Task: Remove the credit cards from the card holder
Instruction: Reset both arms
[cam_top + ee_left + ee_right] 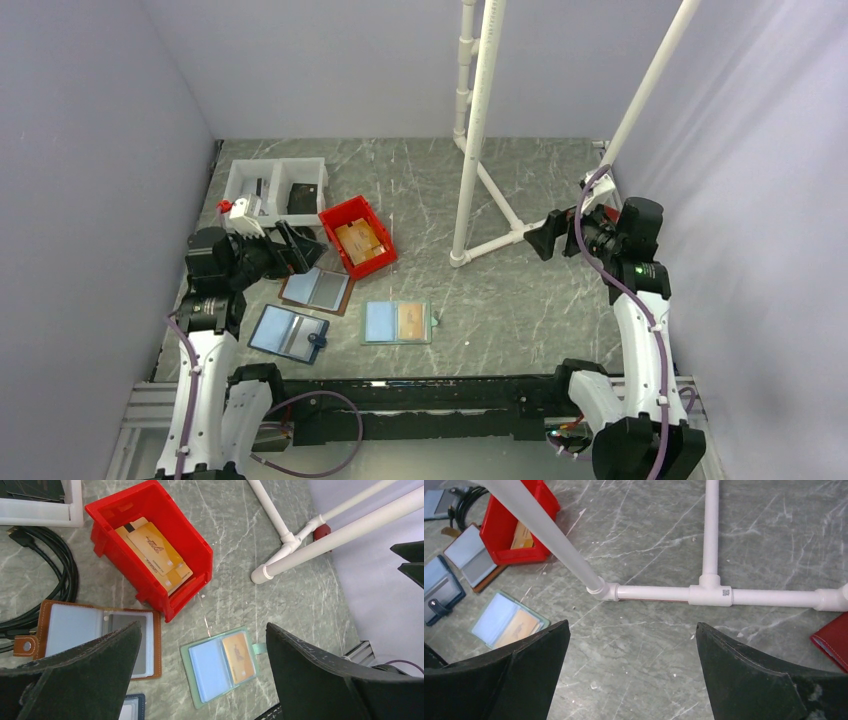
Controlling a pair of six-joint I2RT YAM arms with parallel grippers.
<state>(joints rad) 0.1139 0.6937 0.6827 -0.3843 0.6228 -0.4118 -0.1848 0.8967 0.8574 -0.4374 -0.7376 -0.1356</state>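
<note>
An open card holder (385, 322) with a teal-green edge lies flat on the grey marbled counter (520, 300), close to the near edge and slightly left of its middle, with its small tab pointing right. An orange-tan credit card (412, 320) sits in the holder's right pocket. The left pocket shows only pale blue, and whether it holds a card cannot be told. The left pincer (295, 250) hovers over the counter's left side with its fingers spread wide and nothing between them. Its wrist view looks down on the holder (210, 672) and the card (238, 651). The right pincer (543, 235) hangs above the right half of the counter near the foot of a white pipe frame (478, 150), and it too is spread wide and holds nothing. A red bin (340, 215) stands toward the far left, with stacked cards (360, 240) of the same tan inside it. A brown-edged folder (316, 290) lies open just beside the bin's near corner. A navy-edged folder (288, 333) lies nearer the left near corner. A white two-compartment tray (275, 170) occupies the far left corner. Black cables (55, 575) coil between the tray and the brown-edged folder.
</note>
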